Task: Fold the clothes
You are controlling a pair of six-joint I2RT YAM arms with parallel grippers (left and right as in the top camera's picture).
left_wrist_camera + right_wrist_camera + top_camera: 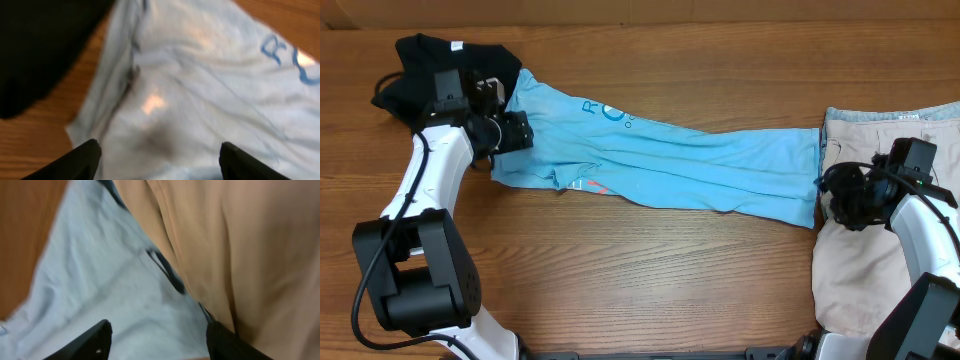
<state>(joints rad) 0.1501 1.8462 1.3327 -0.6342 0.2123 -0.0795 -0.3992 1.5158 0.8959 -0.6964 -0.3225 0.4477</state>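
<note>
- Shirt (660,160), light blue, lies stretched in a long rumpled band across the wooden table (650,290), running from the upper left down toward the right edge.
- Near the shirt's upper left end there is blue lettering (607,110); a scrap of red and white print peeks from a fold on the lower edge.
- Bunched in the upper left corner is a black garment (420,60), touching the shirt's left end.
- At the right lie beige shorts (865,260), meeting the shirt's right hem.
- Over the left end hovers the left gripper (517,131), fingers (82,160) spread wide, gripping nothing.
- By the shorts, the right gripper (828,190) has its fingers (95,340) apart too, nothing pinched.
</note>
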